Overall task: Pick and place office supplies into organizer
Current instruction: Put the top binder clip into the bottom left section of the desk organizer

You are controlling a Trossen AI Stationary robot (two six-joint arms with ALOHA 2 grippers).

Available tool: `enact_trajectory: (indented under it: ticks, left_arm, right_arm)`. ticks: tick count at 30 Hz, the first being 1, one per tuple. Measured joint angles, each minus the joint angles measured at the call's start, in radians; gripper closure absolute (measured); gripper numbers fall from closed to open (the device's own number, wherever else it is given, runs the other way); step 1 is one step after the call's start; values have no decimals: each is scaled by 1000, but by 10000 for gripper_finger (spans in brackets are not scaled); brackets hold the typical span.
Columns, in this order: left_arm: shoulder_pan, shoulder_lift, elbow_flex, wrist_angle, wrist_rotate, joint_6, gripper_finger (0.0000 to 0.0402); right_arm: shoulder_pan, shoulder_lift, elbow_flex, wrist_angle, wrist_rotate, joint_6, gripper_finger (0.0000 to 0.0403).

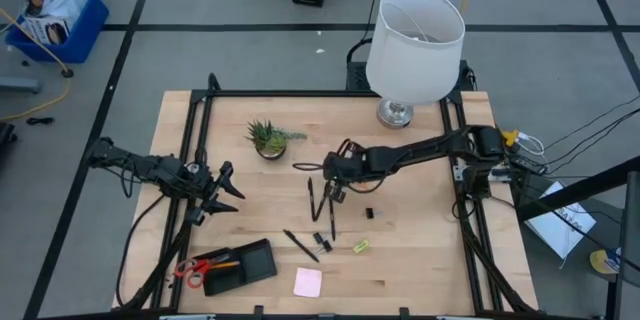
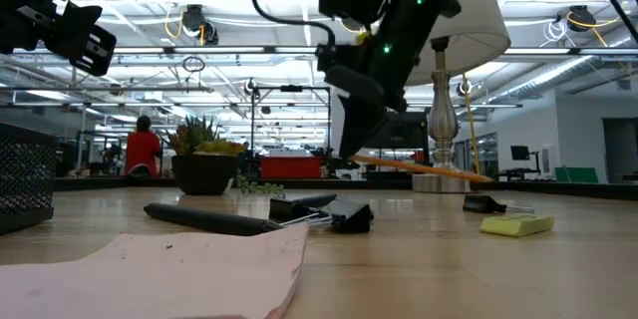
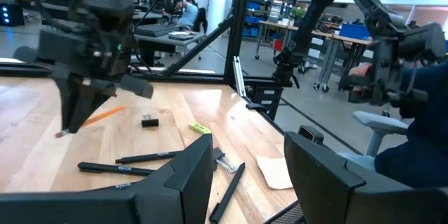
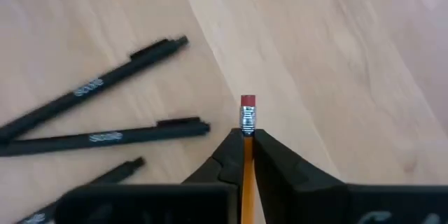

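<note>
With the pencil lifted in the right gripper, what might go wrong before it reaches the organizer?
The right gripper pinches the pencil near its eraser end, so most of its length hangs out to one side; it may pivot or slip during the carry. The organizer already holds the red-handled scissors and another pencil, so the long pencil may land across the rim. The left gripper hovers near that path.

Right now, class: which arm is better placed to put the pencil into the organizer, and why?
The right arm. Its pincer is already shut on the pencil, lifted above the table mid-board. The left pincer is nearer the organizer but open and empty.
</note>
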Motion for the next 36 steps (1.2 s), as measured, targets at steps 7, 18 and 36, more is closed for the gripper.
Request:
enact_trajectory:
  ticks: [7,18,36]
  left_arm:
    - [0,0,0,0,0,0,222]
    - [0,0,0,2,0,-4,222]
    - [0,0,0,22,-116,-11,222]
  right_arm:
    - [33,-48,0,150,15,-37,388]
    - [162,-46,0,606,12,-226,388]
    - [277,43,2,1296,-251,-366,387]
